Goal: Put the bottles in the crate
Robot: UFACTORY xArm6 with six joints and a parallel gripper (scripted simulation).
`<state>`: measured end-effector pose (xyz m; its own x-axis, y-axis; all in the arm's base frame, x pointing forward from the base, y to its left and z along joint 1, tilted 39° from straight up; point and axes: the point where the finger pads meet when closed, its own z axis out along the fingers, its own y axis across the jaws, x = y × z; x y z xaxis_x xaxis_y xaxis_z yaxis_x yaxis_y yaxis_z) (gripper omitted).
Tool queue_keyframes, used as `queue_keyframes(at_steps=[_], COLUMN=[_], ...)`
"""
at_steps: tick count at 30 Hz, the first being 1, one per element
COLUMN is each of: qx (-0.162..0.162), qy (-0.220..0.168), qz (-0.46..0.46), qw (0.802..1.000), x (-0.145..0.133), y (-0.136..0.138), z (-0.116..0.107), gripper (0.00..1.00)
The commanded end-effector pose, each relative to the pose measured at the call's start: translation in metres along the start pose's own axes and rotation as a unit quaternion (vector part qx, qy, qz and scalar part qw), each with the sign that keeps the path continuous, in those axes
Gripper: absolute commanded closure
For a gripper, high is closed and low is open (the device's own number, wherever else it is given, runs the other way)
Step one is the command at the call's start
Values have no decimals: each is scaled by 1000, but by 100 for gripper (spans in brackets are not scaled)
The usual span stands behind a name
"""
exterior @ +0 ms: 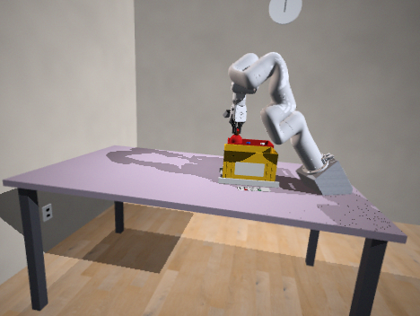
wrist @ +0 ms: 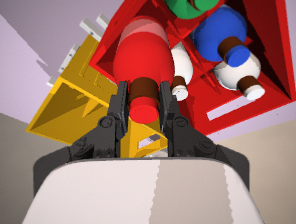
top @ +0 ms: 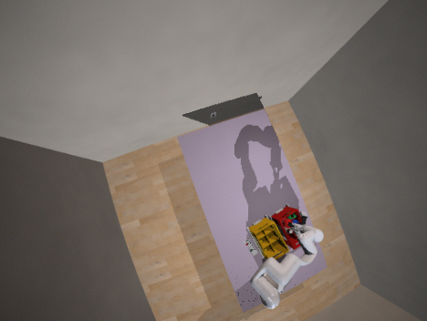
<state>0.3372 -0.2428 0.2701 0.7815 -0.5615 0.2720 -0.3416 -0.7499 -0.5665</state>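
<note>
One red-labelled white bottle with a brown neck and red cap [wrist: 143, 60] is pinched at the neck between the black fingers of the gripper [wrist: 144, 109]. You can see in the exterior view that it hangs above the red plastic crate [wrist: 250, 107], with its body at rim level. The yellow divided crate [exterior: 249, 167] stands just beside the red one, and its cells appear to hold no bottles. The pick-list paper strip [exterior: 254, 188] lies on the lilac tabletop [exterior: 135, 179] in front of the yellow crate; its lines are too small to read.

Watch for these faults:
- The bottle base may clip the red rim or a divider if you traverse before it is high enough.
- The neck grip may let the bottle swing or slip.
- The blue-labelled bottle [wrist: 220, 30] nearby could be knocked over.
</note>
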Motion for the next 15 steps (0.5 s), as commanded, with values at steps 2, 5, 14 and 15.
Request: queue_keyframes(at_steps=[2,5,14,15], qx=[-1,-1,-1,-1], qy=[2,2,2,2], qz=[-1,-1,-1,-1], qw=[1000,1000,1000,1000], x=[1,1,1,1], y=[0,0,0,0], z=[-10,-15,-30,-31], gripper=[100,100,100,100])
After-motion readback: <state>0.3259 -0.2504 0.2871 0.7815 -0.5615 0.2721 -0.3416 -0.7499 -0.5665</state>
